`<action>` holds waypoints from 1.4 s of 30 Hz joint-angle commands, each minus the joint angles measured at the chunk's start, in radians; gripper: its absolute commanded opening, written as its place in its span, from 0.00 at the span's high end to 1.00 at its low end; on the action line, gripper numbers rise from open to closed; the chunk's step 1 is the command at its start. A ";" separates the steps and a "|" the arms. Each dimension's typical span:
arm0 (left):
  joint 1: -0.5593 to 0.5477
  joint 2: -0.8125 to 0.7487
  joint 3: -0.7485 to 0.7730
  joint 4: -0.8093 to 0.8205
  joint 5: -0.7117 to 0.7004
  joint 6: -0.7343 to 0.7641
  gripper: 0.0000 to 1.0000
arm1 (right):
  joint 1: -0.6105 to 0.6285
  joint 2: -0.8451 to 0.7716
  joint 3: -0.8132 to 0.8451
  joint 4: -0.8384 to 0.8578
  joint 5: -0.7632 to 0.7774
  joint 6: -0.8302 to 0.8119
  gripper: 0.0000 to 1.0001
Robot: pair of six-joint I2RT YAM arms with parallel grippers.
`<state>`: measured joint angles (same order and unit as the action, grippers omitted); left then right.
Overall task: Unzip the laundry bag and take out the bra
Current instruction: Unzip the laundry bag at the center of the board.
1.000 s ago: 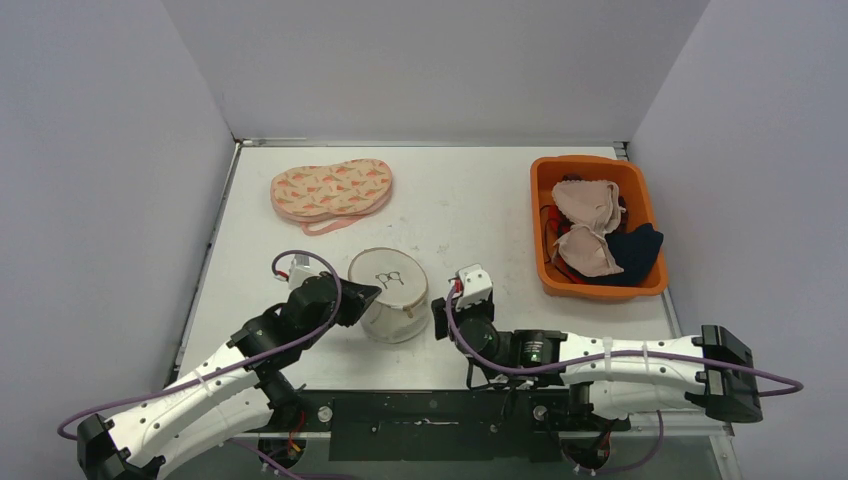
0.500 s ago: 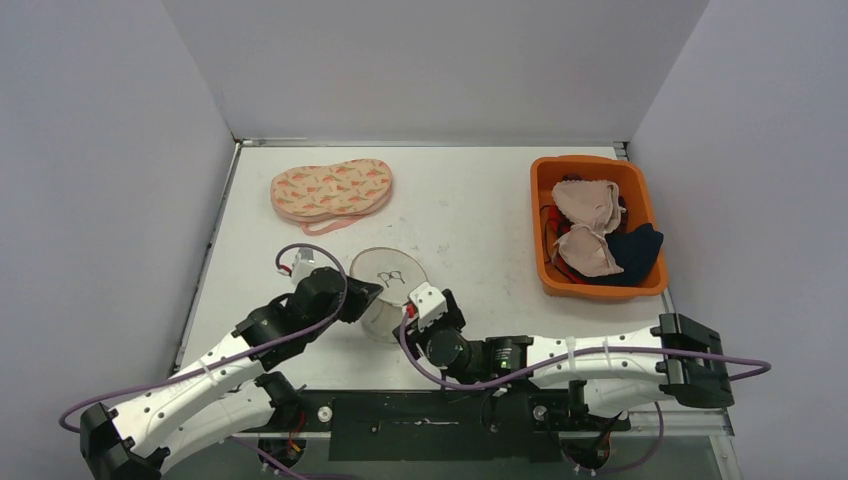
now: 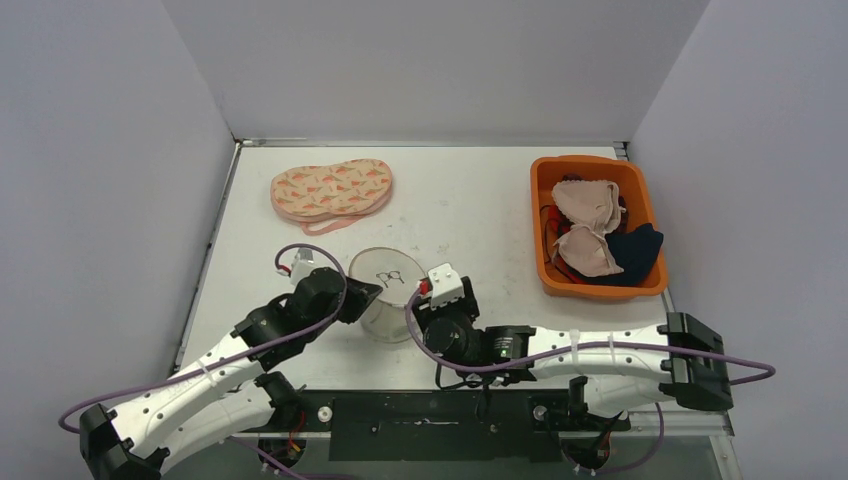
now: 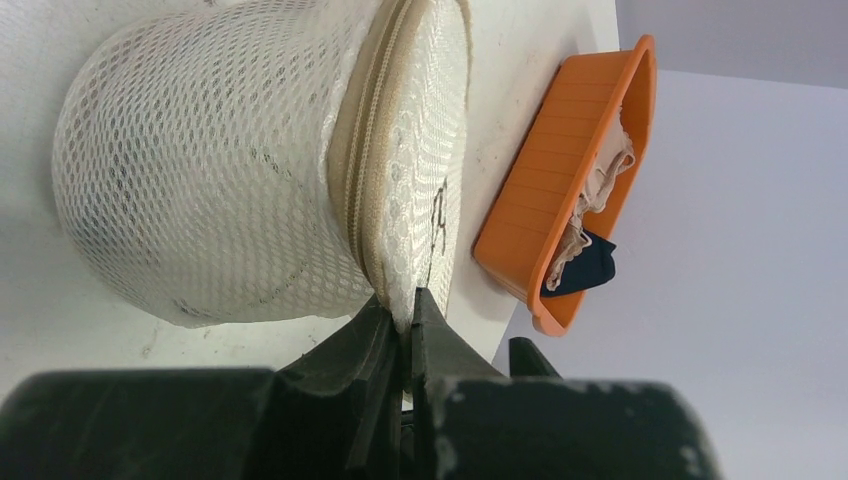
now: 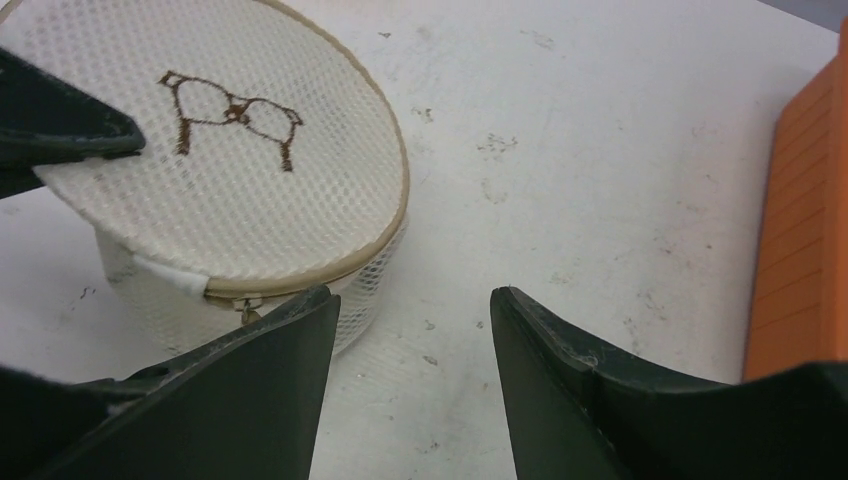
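White walls close round a scuffed white table (image 3: 470, 200); near its front edge, in the lower middle of the top view, stands the laundry bag (image 3: 386, 296), a round mesh drum with a bra sketched in brown on its flat lid; an orange tub (image 3: 600, 163) of folded garments sits at the right of the frame, and a peanut-shaped patterned pouch (image 3: 332, 190) lies toward the upper left, both well apart from the bag.

The left gripper (image 4: 405, 318) has its fingers pressed together on the rim of the lid, at the bottom centre of its own view, pinching the mesh just beside the zipper (image 4: 355, 190); the hold looks meant to steady the bag; the right gripper (image 5: 410, 300) hangs spread wide just beside the bag's right flank, holding nothing; at the lower left of its view the small metal zip pull (image 5: 246, 312) dangles under the beige seam, close to the tip of one finger.

As for progress, little looks finished; the zipper reads as fully closed all along the part that shows, the lid sits flat, and no bra can be made out through the mesh; what probably remains is to close the right fingers on the pull, run it round the rim, lift the lid and draw the bra out.
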<state>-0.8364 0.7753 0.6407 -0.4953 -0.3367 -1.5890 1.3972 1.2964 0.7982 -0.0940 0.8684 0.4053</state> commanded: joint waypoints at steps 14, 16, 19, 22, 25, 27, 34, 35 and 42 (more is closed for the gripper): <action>-0.004 -0.034 -0.002 0.106 0.033 0.029 1.00 | -0.211 -0.282 -0.231 0.336 -0.713 0.092 0.42; -0.004 -0.040 -0.007 0.118 0.039 0.027 1.00 | -0.220 -0.285 -0.252 0.381 -0.772 0.092 0.43; -0.005 -0.051 -0.011 0.127 0.047 0.027 1.00 | -0.242 -0.301 -0.284 0.447 -0.847 0.097 0.44; -0.004 -0.065 -0.018 0.132 0.051 0.027 1.00 | -0.279 -0.324 -0.318 0.505 -0.942 0.109 0.44; -0.004 -0.077 -0.025 0.137 0.053 0.020 1.00 | -0.319 -0.331 -0.339 0.530 -0.994 0.112 0.44; -0.003 -0.081 -0.028 0.141 0.055 0.016 1.00 | -0.345 -0.333 -0.359 0.550 -1.013 0.107 0.45; -0.004 -0.073 -0.022 0.146 0.079 0.003 1.00 | -0.379 -0.334 -0.443 0.740 -1.120 0.082 0.50; -0.004 -0.072 -0.020 0.142 0.080 0.003 1.00 | -0.380 -0.329 -0.443 0.749 -1.125 0.081 0.52; -0.004 -0.066 -0.018 0.142 0.079 -0.001 1.00 | -0.380 -0.281 -0.429 0.772 -1.129 0.075 0.53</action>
<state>-0.8368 0.7113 0.6048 -0.4145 -0.2619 -1.5814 1.0214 0.9951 0.3492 0.5682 -0.2337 0.4992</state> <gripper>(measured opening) 0.033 0.469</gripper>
